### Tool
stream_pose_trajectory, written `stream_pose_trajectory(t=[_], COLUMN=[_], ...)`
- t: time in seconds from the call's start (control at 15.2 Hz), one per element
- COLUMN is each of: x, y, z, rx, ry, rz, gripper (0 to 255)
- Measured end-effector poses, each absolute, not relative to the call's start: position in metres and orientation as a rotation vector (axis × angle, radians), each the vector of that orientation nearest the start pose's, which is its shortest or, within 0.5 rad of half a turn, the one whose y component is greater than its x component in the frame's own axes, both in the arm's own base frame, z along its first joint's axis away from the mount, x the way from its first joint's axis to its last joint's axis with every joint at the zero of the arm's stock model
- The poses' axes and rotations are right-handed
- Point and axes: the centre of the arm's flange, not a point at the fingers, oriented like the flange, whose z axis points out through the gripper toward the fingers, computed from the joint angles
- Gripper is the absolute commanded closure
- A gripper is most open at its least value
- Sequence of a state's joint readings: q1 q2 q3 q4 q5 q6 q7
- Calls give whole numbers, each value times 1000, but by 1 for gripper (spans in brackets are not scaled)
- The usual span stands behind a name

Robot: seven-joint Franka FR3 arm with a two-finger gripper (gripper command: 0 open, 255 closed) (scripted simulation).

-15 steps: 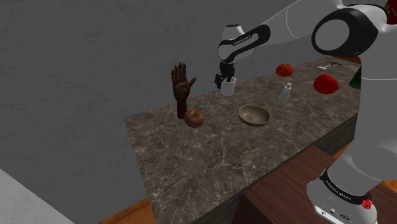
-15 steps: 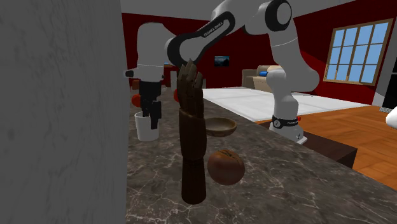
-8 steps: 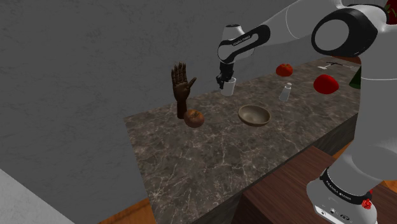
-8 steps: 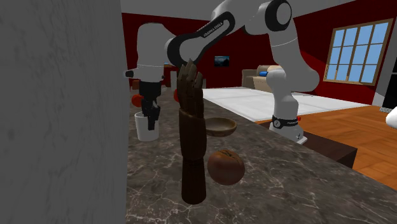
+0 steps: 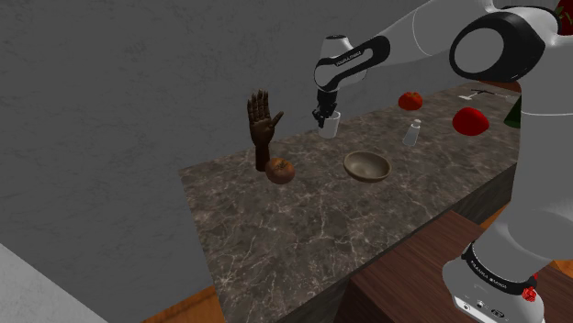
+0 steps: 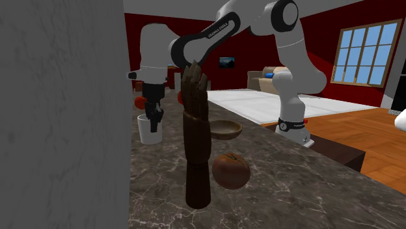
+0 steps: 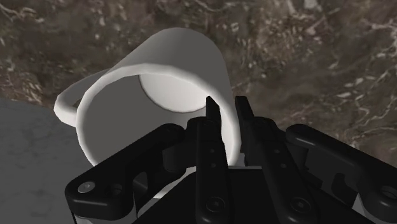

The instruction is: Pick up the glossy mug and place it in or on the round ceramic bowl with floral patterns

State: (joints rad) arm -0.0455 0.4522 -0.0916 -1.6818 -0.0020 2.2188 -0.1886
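Note:
A plain white mug (image 5: 331,125) stands upright on the dark marble counter (image 5: 303,229), close to the grey wall. My gripper (image 5: 321,117) comes down on it from above and is shut on the mug's rim. In the wrist view the gripper (image 7: 226,109) clasps the mug (image 7: 167,71) by its wall, one finger inside and one outside, the handle on the left side. The second exterior view has the gripper (image 6: 156,119) at the rim of the mug (image 6: 149,131). A shallow brown bowl (image 5: 367,166) (image 6: 226,129) sits on the counter a short way from the mug, toward the stand.
A dark wooden hand model (image 5: 264,128) (image 6: 195,140) stands upright beside a brown round object (image 5: 280,171) (image 6: 230,170). Further along the counter are a small shaker (image 5: 414,132) and two red objects (image 5: 410,101) (image 5: 470,120). The grey wall (image 5: 138,83) runs right behind the mug.
The fingers have closed from wide apart onto the mug's rim. The arm and the mug have stayed where they were.

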Motion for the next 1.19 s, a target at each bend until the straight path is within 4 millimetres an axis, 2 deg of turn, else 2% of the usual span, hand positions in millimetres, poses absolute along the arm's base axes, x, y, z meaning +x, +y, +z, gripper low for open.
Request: stream_pose_trajectory(t=[0.2,1.19], x=[673,674], y=[-86,-86], z=[359,438], rx=[-3192,-3192], ry=[-102,-102], rz=[-126,-126], gripper=[255,255])
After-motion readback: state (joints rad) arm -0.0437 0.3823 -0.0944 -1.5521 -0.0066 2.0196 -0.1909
